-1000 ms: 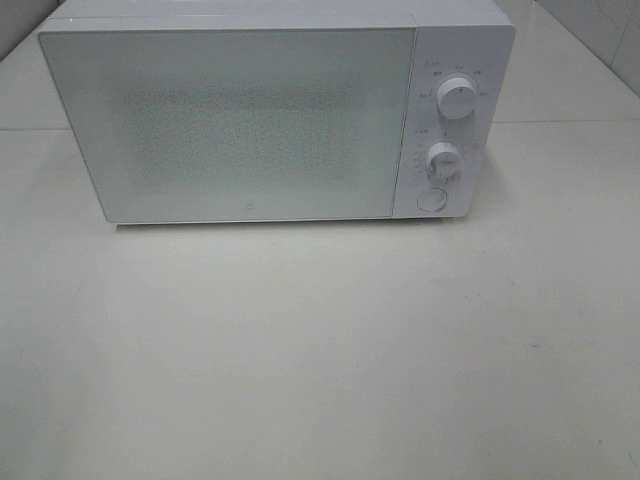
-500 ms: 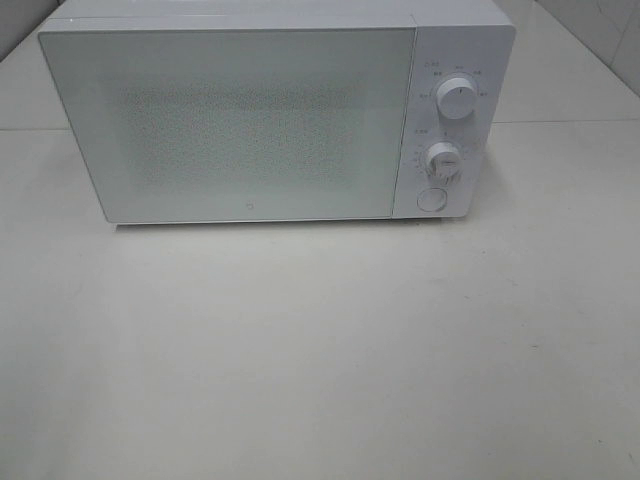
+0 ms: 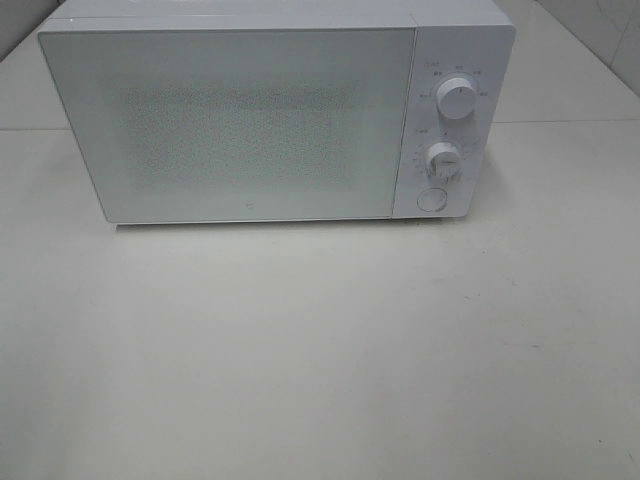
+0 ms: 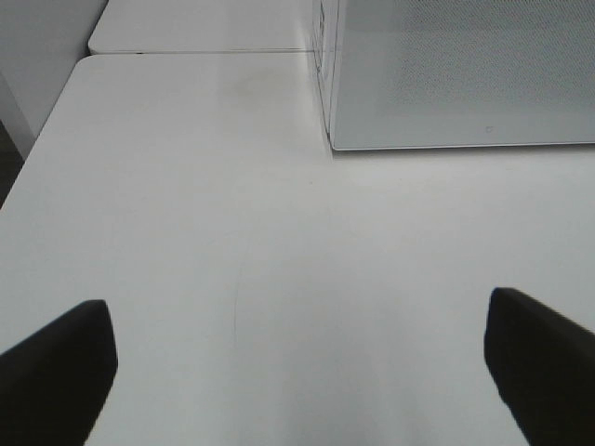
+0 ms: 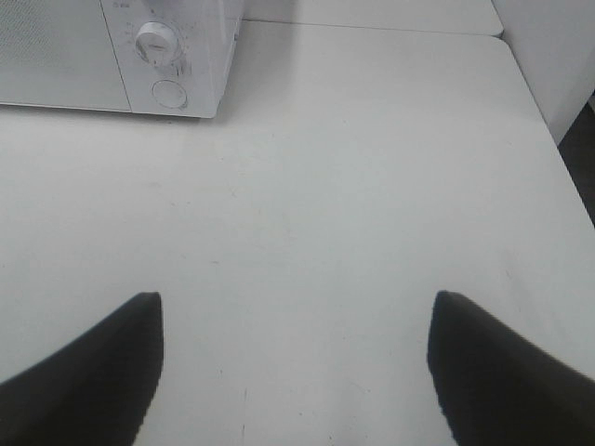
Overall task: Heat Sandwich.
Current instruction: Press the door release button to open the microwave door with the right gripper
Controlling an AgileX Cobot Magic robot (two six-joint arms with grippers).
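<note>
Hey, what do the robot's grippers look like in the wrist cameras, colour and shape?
Only the fingertips show. The left gripper has two plain black fingers with tapering, rounded tips. The right gripper has matte black fingers tapering to rounded tips. No cables, markings or arm links are visible.

White microwave (image 3: 270,115), dotted door (image 3: 235,125); black fingers (image 4: 56,381).

1 microwave (image 3: 240,120); 2 knobs – upper knob (image 3: 457,101), lower knob (image 3: 443,162); 1 round btn (image 3: 431,199); 1 bench (image 3: 320,350); 2 claws – left claw (image 4: 297,307), right claw (image 5: 296,297).
</note>
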